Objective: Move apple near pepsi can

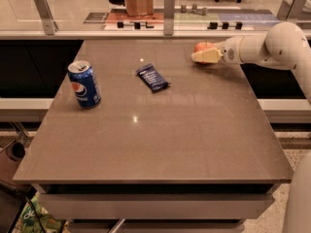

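Note:
The red-orange apple [202,46] is at the table's far right, between the cream fingers [208,57] of my gripper [201,54]. The gripper is closing on the apple and reaches in from the right on a white arm. One finger lies across the apple's front and covers its lower half. The blue pepsi can [84,84] stands upright near the table's left edge, far from the apple and the gripper.
A flat dark blue snack packet [152,77] lies on the grey table [160,144] between the can and the apple. A glass barrier with metal posts [168,9] runs behind the table's far edge. A cardboard box [139,0] stands beyond it.

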